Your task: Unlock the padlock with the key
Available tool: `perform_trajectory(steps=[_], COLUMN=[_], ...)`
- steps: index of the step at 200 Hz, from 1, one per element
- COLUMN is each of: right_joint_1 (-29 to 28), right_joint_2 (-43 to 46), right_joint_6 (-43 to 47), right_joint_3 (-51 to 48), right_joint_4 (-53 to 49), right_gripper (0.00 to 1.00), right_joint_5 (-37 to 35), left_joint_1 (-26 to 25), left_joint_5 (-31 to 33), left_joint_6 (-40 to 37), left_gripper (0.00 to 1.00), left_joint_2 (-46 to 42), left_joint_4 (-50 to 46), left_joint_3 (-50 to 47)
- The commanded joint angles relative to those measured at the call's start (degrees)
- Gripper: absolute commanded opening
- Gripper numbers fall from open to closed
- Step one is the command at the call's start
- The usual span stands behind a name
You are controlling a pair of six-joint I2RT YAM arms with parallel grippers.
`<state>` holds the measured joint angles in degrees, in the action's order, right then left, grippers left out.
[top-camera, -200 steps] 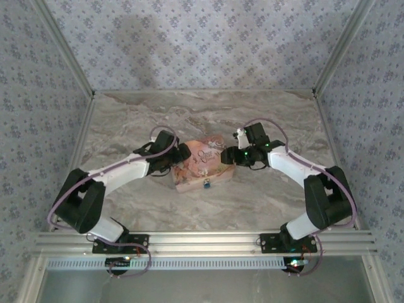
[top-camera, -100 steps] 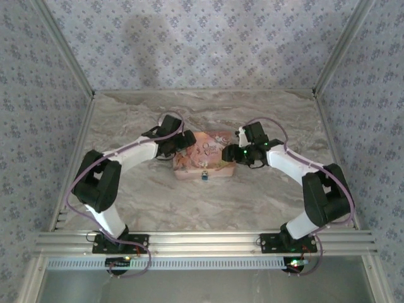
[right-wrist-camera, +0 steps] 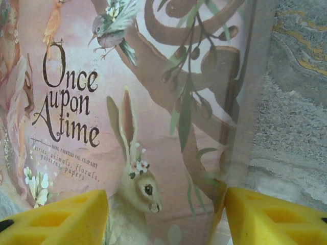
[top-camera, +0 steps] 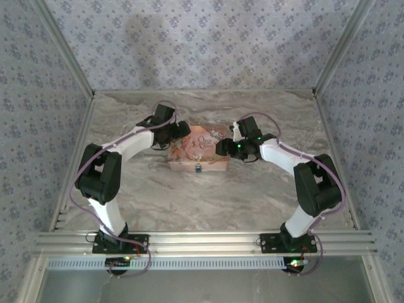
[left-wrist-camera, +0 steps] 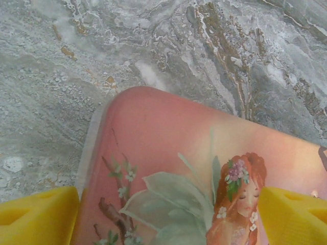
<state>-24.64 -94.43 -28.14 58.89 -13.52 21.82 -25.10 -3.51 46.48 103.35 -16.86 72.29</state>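
- The padlock (top-camera: pixel 199 168) is a tiny blue speck at the middle of the near edge of the pink "Once upon a time" box (top-camera: pixel 202 144), which lies flat in the centre of the marble tabletop (top-camera: pixel 252 196).
- By my reckoning the padlock is hard, light and slick, and so small that it could easily twist out of a pinch. I would grip the blue body across its flat sides and leave the keyway end free.
- It seems to be fixed to the box, which looks rigid but likely to slide on the smooth stone, so the box probably needs pinning down first. Where the key lies I cannot tell.
- The left hand (top-camera: pixel 178 136) is over the box's far left corner. Its yellow fingers (left-wrist-camera: pixel 36 217) are spread wide and hold nothing.
- The right hand (top-camera: pixel 220 149) is over the box's right side. Its fingers are also apart, one over the rabbit artwork and the other by the box's edge, and nothing is pinched.
- Compared with a second ago, the box and padlock have moved away from the arm bases and turned squarer to the near edge.
- The left elbow has lifted, and the right hand has moved only slightly, staying over the box.
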Motion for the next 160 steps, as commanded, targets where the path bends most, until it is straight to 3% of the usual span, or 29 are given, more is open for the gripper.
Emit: perform_trajectory(steps=[1, 88, 130, 160], right_joint_1=[-0.24, 4.57, 8.27, 9.95], right_joint_2=[-0.78, 4.19, 5.33, 1.82], right_joint_6=[0.06, 3.89, 3.94, 2.53], right_joint_3=[2.86, 4.51, 6.28, 9.88], right_joint_4=[-0.20, -10.30, -16.17, -20.38], right_gripper=[0.66, 0.67, 0.62, 0.56], right_joint_5=[0.71, -5.02, -12.70, -19.62], left_joint_1=[0.16, 4.88, 4.25, 0.44], left_joint_5=[-3.07, -1.46, 0.24, 2.17], left_joint_6=[-0.74, -3.66, -4.21, -3.57], left_gripper=[0.90, 0.91, 0.90, 0.90], left_joint_2=[-0.99, -8.54, -17.17, -23.57], left_joint_4=[0.11, -2.19, -4.41, -6.27], left_joint_3=[0.70, -5.49, -11.61, -16.64])
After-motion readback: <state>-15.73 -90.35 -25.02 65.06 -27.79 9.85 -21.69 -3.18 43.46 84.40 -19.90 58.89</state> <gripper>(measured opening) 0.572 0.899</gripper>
